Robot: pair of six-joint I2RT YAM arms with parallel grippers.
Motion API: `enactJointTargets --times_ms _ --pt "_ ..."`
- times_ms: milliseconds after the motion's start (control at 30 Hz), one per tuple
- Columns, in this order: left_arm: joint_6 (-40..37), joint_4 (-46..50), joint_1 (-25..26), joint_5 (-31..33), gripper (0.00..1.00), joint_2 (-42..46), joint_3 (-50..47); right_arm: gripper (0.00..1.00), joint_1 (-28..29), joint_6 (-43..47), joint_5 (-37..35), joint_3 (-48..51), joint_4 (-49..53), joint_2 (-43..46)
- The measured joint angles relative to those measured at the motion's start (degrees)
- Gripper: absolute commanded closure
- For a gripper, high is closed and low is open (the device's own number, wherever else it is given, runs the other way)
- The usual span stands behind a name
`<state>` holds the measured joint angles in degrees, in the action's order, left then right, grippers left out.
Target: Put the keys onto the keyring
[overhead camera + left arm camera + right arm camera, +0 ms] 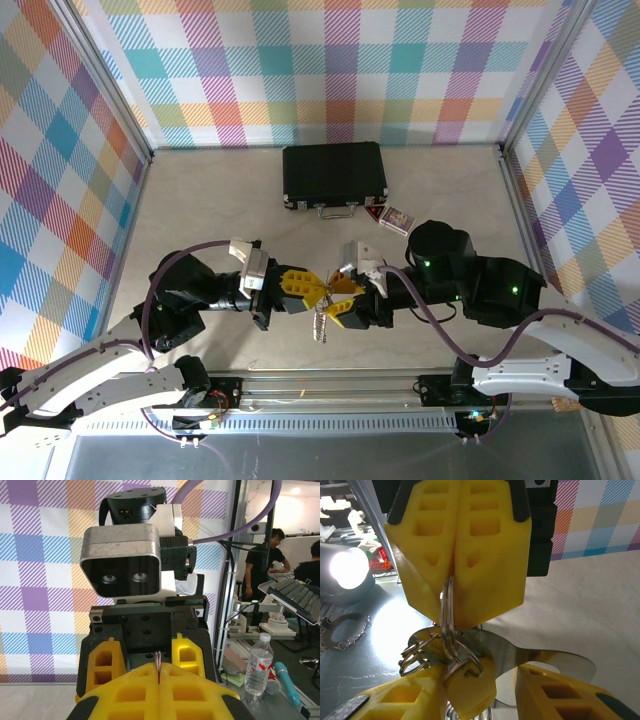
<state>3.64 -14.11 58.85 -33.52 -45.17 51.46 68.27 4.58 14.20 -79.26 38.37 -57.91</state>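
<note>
Right wrist view: the right gripper (481,692) has its fingers partly apart at the bottom of the frame, closed on nothing that I can make out. Between them sits the key (469,687). Its yellow head leans on the lower-left finger, and its silver blade (540,660) runs out flat toward the lower right, over the other finger. Straight above, the left gripper (456,597) comes down from the top of the frame, shut tight on the keyring (447,625). The keyring hangs out of the closed tips, edge-on to this camera, with its long axis running up and down the frame. A bunch of smaller rings (417,652) dangles at its lower left. The key's head seems to meet the keyring through one small loop, though I cannot tell whether it is truly threaded.

The coming move turns on this: the keyring is just above the right gripper, and the key is touching its foot. The right arm is the one free to work.

From the top view the grippers meet tip to tip low in the centre. The case (333,175) and a small box (397,218) lie close together on the desk (200,200), toward the top of the frame. Nothing blocks the way.
</note>
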Motion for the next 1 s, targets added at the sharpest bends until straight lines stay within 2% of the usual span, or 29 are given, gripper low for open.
enactJointTargets --times_ms 367,733,1000 --pt "-0.02 0.0 0.0 1.01 1.0 1.27 -0.63 0.79 0.0 -1.01 -0.24 0.76 -1.46 0.02" --pt "-0.22 0.11 0.0 2.78 1.0 2.14 -1.38 0.99 0.0 -0.7 -1.36 0.94 -1.4 1.09" --pt "-0.46 0.46 0.0 3.23 1.0 2.34 -1.51 1.0 0.0 -0.39 -1.99 0.94 -0.63 1.09"
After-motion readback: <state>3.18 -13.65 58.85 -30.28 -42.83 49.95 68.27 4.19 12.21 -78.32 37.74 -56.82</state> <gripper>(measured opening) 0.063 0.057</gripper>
